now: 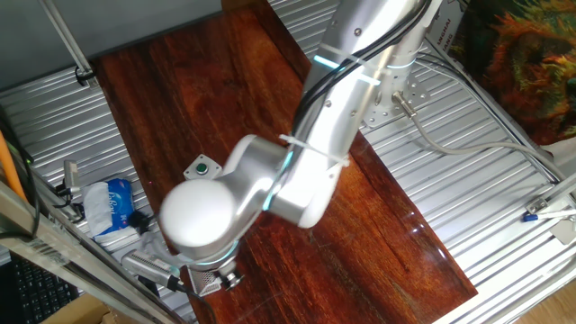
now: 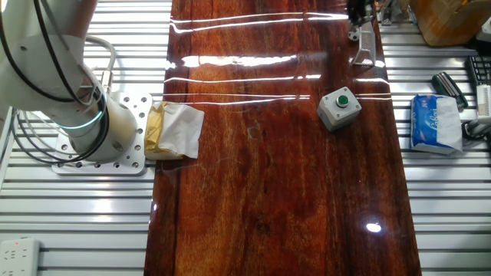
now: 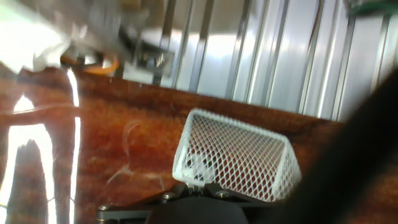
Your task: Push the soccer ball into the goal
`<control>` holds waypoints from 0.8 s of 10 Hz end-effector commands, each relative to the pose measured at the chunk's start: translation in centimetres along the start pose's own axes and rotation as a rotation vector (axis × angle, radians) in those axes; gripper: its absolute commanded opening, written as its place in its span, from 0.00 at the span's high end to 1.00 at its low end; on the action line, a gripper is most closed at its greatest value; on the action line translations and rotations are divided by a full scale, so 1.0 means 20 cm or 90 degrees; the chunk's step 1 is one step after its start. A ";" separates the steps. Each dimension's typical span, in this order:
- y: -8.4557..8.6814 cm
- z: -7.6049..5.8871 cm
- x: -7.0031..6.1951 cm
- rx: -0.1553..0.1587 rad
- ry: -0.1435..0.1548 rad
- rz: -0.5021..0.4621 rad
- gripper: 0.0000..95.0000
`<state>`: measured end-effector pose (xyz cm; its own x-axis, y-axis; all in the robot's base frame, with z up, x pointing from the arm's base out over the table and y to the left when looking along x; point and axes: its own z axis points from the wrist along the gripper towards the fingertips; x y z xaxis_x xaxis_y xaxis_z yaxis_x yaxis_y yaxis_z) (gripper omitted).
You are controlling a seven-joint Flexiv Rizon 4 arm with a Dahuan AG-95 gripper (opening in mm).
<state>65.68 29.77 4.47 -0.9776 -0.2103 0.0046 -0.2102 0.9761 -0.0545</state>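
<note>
In the hand view the goal (image 3: 239, 155), a small white frame with fine mesh, lies on the wooden table just ahead of my gripper (image 3: 196, 188). The dark fingers stand together, shut, with their tips at the goal's lower left corner. A blurred whitish blob (image 3: 198, 165) shows through the mesh there. It looks like the soccer ball, but I cannot tell for sure. In one fixed view the gripper (image 1: 219, 281) sits under the arm's wrist beside the goal's mesh (image 1: 207, 284). The other fixed view shows the goal (image 2: 365, 47) at the far table edge, below the gripper (image 2: 359, 12).
A grey box with a green button (image 2: 340, 107) stands on the wood near the goal. A blue tissue pack (image 2: 436, 123) lies on the metal slats beside the table. Crumpled paper with a yellow pack (image 2: 173, 131) sits by the robot base (image 2: 100, 134).
</note>
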 end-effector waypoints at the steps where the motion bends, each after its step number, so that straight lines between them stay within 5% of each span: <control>1: 0.00 -0.01 0.02 -0.002 0.001 -0.002 1.00; 8: -0.01 0.00 0.11 -0.029 -0.002 0.000 1.00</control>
<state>63.87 29.24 4.33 -0.9773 -0.2119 0.0083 -0.2120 0.9772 -0.0093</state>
